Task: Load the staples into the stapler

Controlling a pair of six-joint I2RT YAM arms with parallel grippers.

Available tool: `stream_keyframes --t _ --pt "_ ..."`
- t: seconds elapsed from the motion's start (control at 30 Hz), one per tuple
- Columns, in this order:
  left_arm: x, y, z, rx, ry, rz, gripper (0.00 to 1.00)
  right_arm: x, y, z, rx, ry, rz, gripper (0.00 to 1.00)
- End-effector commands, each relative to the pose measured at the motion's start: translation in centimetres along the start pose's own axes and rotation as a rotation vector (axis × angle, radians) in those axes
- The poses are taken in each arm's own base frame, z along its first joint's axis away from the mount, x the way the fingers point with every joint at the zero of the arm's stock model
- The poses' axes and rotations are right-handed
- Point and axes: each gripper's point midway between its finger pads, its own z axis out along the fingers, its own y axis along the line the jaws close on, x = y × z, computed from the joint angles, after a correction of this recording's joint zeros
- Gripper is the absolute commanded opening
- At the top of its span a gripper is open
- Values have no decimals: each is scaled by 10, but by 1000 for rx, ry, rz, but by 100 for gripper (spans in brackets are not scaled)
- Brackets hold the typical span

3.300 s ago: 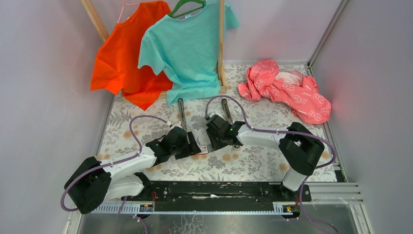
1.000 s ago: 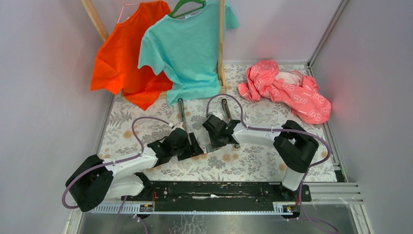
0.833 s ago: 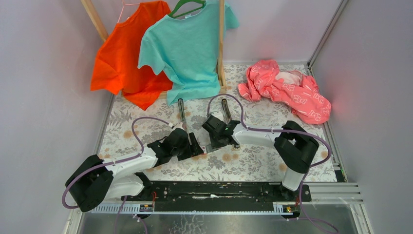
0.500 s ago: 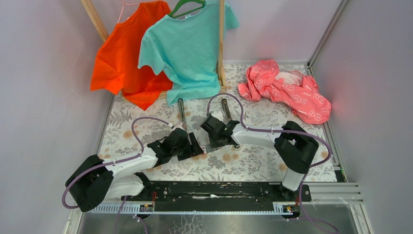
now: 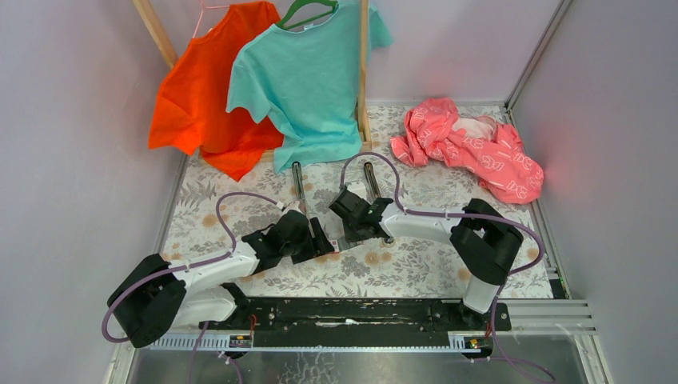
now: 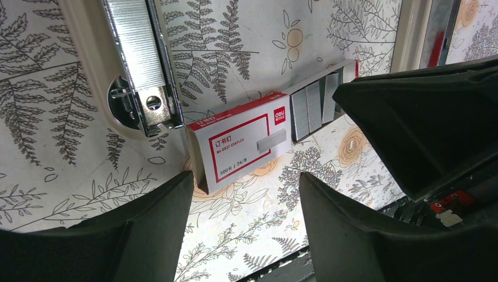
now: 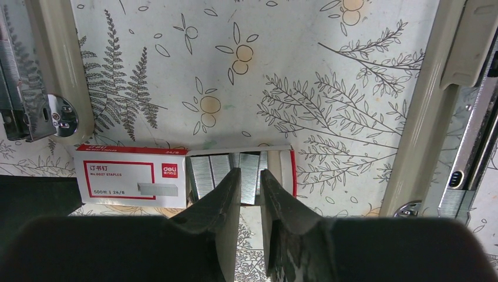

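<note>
staples box (image 7: 129, 182) was open, strips (image 7: 202, 176) exposed | right gripper (image 7: 249, 173) was narrowed over one strip, pinch unclear | left gripper (image 6: 245, 182) held the box sleeve | a strip was in left stapler (image 7: 424, 117) already; loading undone

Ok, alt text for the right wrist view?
The right hand holds its narrowly parted fingers over the open staple box, tips either side of one grey staple strip. Opened stapler parts lie at both edges on floral cloth.

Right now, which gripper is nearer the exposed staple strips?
Right. The right gripper flanks one of the staple strips; the left gripper holds the box sleeve.
</note>
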Motion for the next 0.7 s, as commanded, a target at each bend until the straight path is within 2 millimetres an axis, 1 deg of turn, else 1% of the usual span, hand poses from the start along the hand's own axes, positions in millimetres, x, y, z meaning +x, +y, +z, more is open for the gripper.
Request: stream_keyframes --t 0.0,0.3,0.67 --pt "1 -2 2 22 -10 2 73 -16 11 -3 -13 -47 23 26" --pt "2 -3 2 25 -7 2 73 -11 12 3 -11 -30 19 26" --pt "2 -3 2 25 -6 3 73 -11 17 4 -24 -24 6 26"
